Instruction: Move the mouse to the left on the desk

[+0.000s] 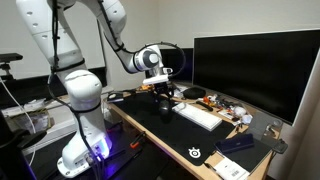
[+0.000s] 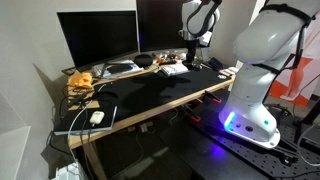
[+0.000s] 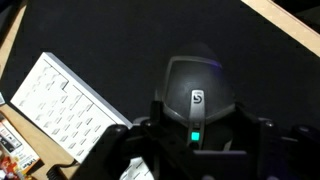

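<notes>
In the wrist view the gripper comes in from the bottom edge, its two dark fingers standing either side of the mouse. They press on it and hold it. The mouse is black and rounded, with a small white logo and a green light on its back; the logo is too small to read. It is held above the black mat of the desk, whose light wood edge shows at the far right corner. To the left of the mouse, apart from it, lies the white keyboard, set at a slant.

In both exterior views the gripper hangs low over the mat. The mouse itself can be seen in it in the first of these views. The keyboard lies just beside it. A white logo marks the mat's near corner; it cannot be read. A large dark monitor stands behind.
</notes>
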`<move>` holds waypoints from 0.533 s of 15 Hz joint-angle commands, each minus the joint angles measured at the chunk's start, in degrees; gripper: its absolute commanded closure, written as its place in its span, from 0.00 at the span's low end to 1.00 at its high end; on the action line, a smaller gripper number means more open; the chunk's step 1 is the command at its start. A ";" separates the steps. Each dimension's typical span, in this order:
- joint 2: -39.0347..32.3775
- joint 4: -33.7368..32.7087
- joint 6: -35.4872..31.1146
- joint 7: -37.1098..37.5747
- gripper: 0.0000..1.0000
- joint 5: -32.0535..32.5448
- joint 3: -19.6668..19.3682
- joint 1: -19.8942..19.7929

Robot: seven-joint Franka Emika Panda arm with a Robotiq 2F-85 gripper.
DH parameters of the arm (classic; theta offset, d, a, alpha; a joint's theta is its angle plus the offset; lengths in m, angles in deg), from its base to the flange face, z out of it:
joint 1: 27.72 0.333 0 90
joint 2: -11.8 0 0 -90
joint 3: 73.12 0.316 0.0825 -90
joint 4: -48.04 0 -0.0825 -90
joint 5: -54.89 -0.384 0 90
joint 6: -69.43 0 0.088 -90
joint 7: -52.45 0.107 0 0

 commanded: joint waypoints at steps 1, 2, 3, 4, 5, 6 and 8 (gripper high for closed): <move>-0.29 0.01 -0.48 1.37 0.53 -0.28 0.20 0.16; -1.12 -0.16 -0.44 0.21 0.53 -3.03 -0.14 1.27; -1.82 -0.32 -0.30 -0.36 0.53 -5.41 -0.25 2.13; -2.48 -0.57 0.26 -1.11 0.53 -9.26 -0.24 3.54; -2.57 -0.59 0.60 -0.92 0.53 -12.14 0.13 4.64; -2.65 -0.62 1.02 -1.28 0.53 -15.31 0.34 5.90; -2.88 -1.02 1.78 -1.03 0.53 -20.32 1.00 8.22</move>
